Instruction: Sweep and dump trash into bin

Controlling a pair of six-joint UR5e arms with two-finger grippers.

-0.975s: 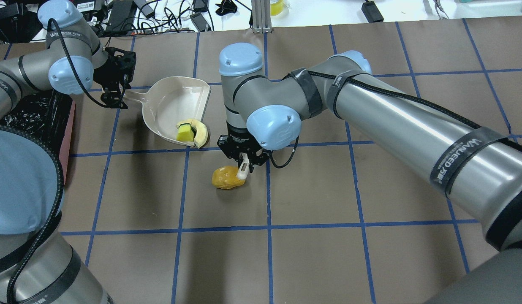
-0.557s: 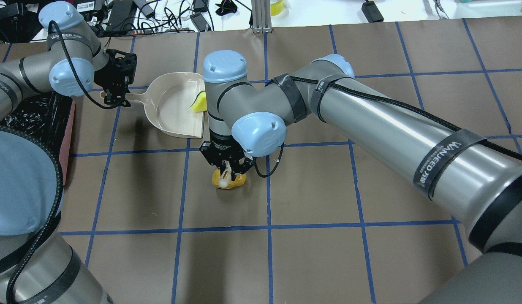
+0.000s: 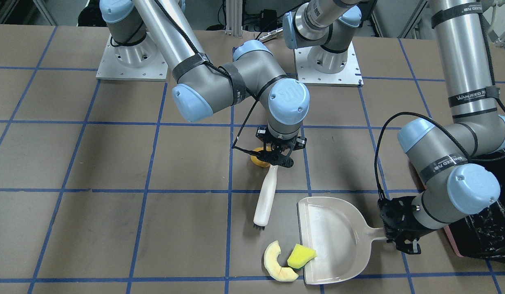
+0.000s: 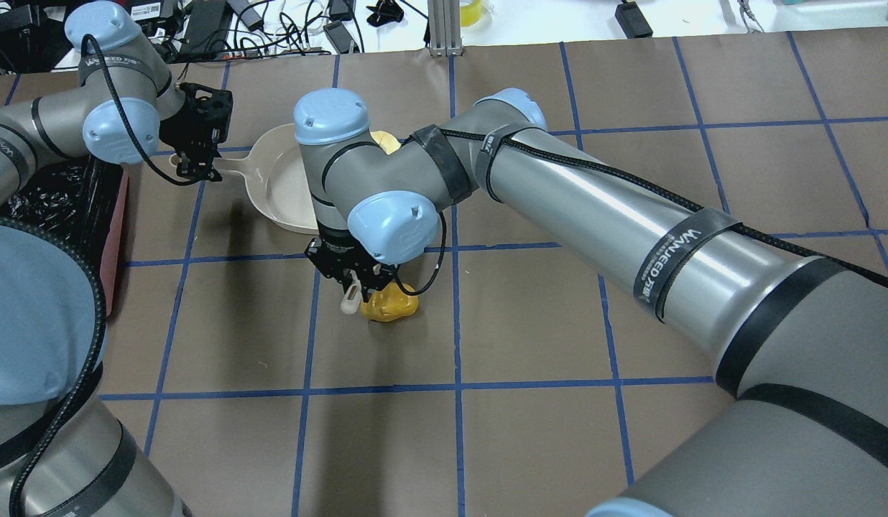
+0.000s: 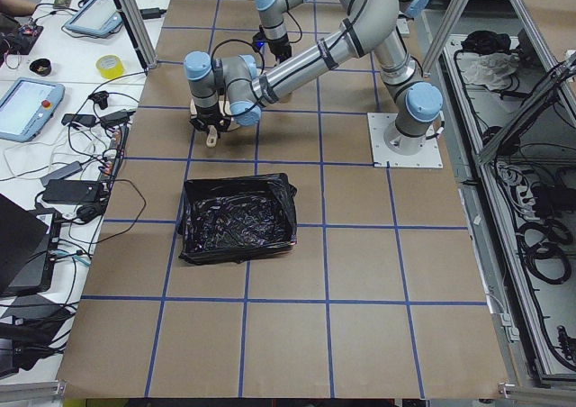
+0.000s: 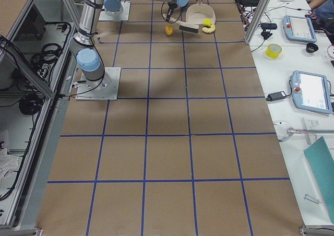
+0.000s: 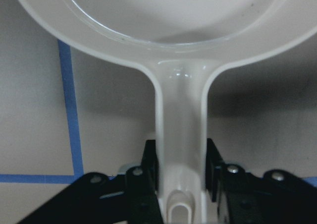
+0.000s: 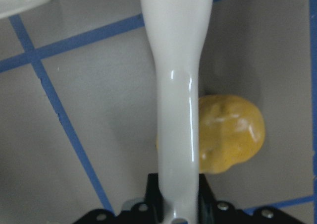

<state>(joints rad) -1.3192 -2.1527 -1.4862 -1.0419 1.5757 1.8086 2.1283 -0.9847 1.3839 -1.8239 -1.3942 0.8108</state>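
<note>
My right gripper [image 3: 278,158] [image 4: 354,278] is shut on the handle of a white brush [image 3: 264,196] [image 8: 181,85] that slants down to the table, bristles near the dustpan's mouth. The orange-yellow lump [image 4: 394,305] [image 8: 230,135] lies on the table right under that gripper. My left gripper [image 3: 399,233] [image 4: 196,154] [image 7: 181,177] is shut on the handle of the cream dustpan [image 3: 338,241] [image 4: 271,190]. The yellow-green sponge wedge [image 3: 301,255] rests on the pan's lip. The pale slice [image 3: 277,266] lies on the table just outside it. The black-lined pink bin [image 4: 56,194] [image 5: 238,220] stands beside my left arm.
Brown table paper with a blue tape grid. My right forearm [image 4: 595,208] crosses the middle of the table and hides part of the pan in the overhead view. Cables and chargers [image 4: 271,29] lie past the far edge. Arm base plates [image 3: 132,57] are at the robot's side.
My right arm swung left with the brush. The sponge and slice shifted from the pan's near corner to the far side of its mouth. The pan turned slightly. The lump stayed put.
</note>
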